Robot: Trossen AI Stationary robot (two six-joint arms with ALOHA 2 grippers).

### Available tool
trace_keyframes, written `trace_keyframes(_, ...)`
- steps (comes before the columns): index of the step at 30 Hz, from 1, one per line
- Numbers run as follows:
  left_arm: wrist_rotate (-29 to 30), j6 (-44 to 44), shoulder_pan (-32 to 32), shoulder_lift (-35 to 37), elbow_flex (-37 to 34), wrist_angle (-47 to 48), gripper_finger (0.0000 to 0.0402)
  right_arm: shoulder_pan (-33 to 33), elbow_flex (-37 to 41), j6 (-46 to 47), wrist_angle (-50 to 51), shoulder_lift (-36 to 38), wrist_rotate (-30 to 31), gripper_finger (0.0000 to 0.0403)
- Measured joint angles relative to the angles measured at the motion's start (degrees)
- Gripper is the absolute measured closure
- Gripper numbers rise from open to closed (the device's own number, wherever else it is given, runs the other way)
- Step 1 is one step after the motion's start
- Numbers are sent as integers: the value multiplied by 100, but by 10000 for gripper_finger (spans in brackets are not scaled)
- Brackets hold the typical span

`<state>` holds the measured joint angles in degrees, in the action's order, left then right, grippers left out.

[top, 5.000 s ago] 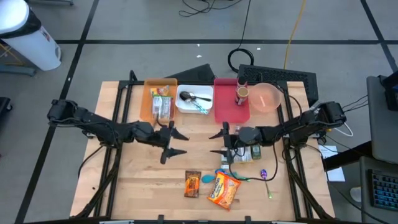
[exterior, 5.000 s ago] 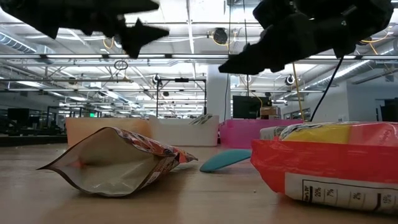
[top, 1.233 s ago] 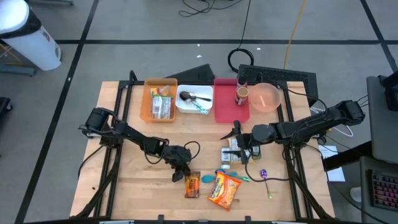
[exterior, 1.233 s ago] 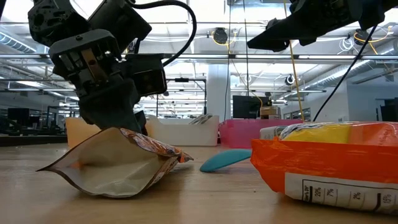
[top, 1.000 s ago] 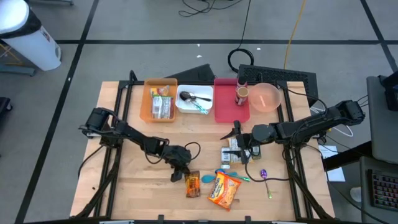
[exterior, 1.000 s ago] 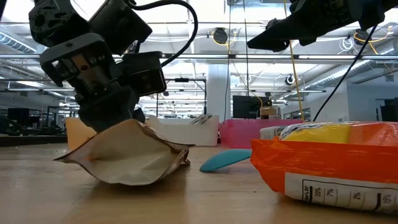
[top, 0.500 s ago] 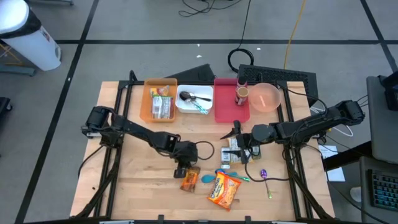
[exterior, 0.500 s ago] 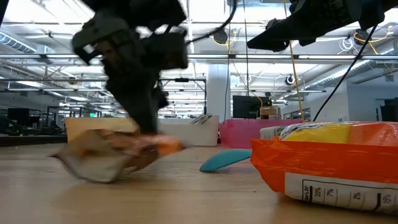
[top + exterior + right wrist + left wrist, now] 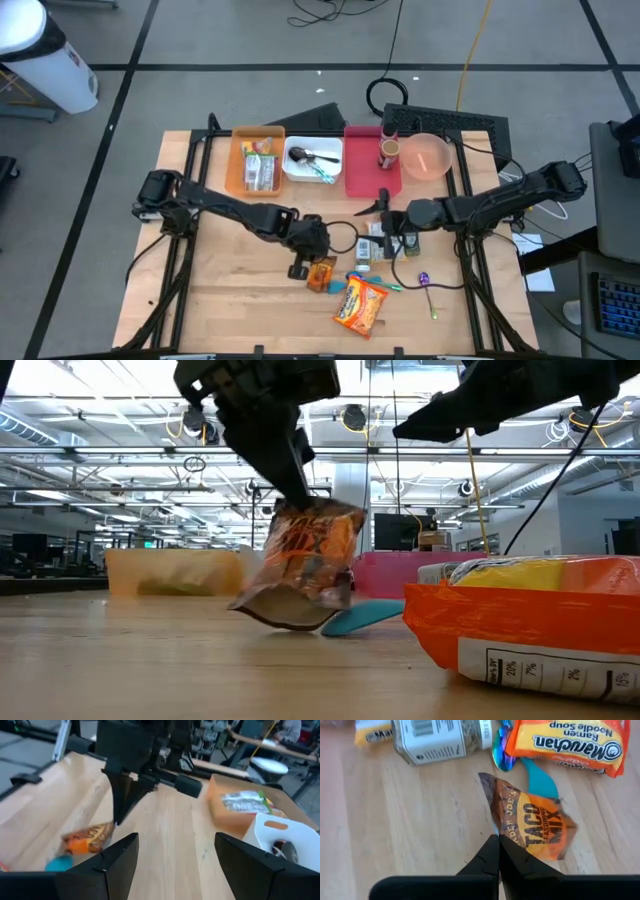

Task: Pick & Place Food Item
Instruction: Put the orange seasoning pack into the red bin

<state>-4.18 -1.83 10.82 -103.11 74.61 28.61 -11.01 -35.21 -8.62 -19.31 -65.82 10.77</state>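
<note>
My left gripper (image 9: 303, 269) (image 9: 498, 837) is shut on an orange and brown taco seasoning packet (image 9: 322, 273) (image 9: 305, 565), near the middle of the table's front half. In the low view the packet hangs below the fingers (image 9: 290, 490). My right gripper (image 9: 378, 222) (image 9: 170, 860) stands open above a small cluster of items to the packet's right, with nothing between its fingers. My left gripper pinches a corner of the packet's edge (image 9: 502, 827) between its two fingers (image 9: 487, 855). The fingers slant down from above and from the table's left. The packet hangs tilted below them; I cannot tell whether its lower end (image 9: 290, 622) touches the table.
A ramen noodle packet (image 9: 359, 306) (image 9: 567, 742) and a teal utensil (image 9: 338, 287) (image 9: 360, 617) lie just right of the packet, and a labelled clear jar lies beyond. At the far side stand an orange bin (image 9: 256, 162), a white bin (image 9: 312, 162), a pink tray (image 9: 370, 165) and a pink bowl (image 9: 428, 157).
My left gripper has risen and gone toward the table's right edge, rolling its wrist, with the packet in its hold. The packet, which lay flat on the table, has been pulled up by one corner and now hangs nearly upright, farther right.
</note>
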Motion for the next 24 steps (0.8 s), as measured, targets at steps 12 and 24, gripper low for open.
trace_keyframes(12,2,-437,-360,0,253,10,400,290,995,322,-1897,0,-43,149)
trace_keyframes(24,17,-579,-606,58,253,-164,400,296,998,422,-1856,-23,-336,149)
